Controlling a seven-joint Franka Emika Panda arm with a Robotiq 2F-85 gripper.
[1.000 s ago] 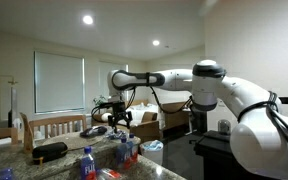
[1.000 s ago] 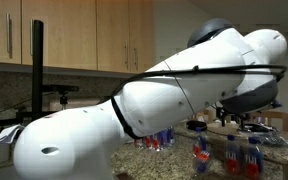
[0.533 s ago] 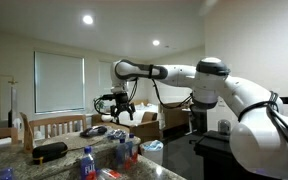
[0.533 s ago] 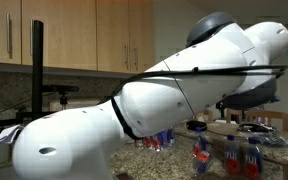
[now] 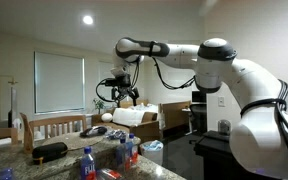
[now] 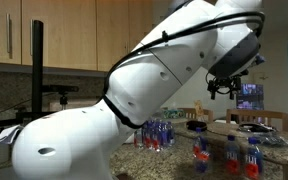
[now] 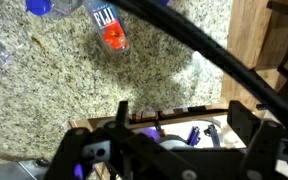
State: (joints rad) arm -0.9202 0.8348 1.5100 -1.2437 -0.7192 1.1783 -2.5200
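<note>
A home kitchen: wooden wall cabinets (image 6: 74,35), a speckled granite counter (image 7: 74,100) and dining chairs (image 5: 54,126) beyond.

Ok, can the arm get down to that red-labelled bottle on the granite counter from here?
Probably yes. The arm is raised high over the granite counter, and the wrist view shows only bare stone before the red-labelled bottle. A blue cap shows close by.
</note>
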